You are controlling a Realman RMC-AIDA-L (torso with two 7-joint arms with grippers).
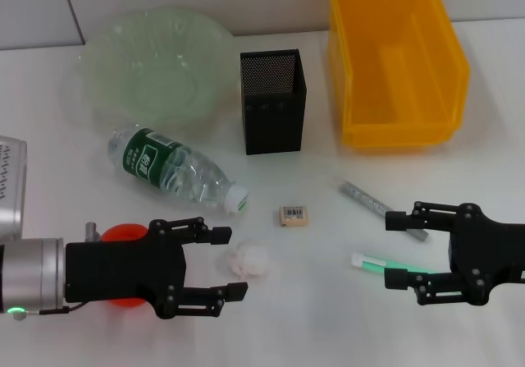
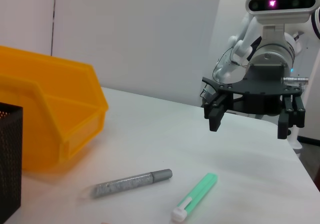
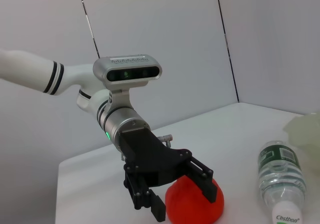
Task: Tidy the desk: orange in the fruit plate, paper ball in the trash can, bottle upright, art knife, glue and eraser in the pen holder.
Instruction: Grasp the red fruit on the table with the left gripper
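Note:
My left gripper (image 1: 230, 263) stands open at the front left, its fingers reaching toward the white paper ball (image 1: 248, 260) without holding it. The orange (image 1: 121, 236) lies half hidden under that arm. The bottle (image 1: 176, 170) lies on its side, behind the gripper. The small eraser (image 1: 294, 214) sits mid-table. My right gripper (image 1: 394, 250) is open at the front right, above the green art knife (image 1: 390, 263). The grey glue stick (image 1: 369, 199) lies just behind it. At the back are the green fruit plate (image 1: 156, 63), the black mesh pen holder (image 1: 272, 100) and the yellow trash can (image 1: 394, 63).
The left wrist view shows the right gripper (image 2: 248, 125) hovering over the table, with the art knife (image 2: 195, 196) and glue stick (image 2: 132, 182) lying near the yellow bin (image 2: 50, 114). The right wrist view shows the left gripper (image 3: 182, 201) in front of the orange (image 3: 200, 209).

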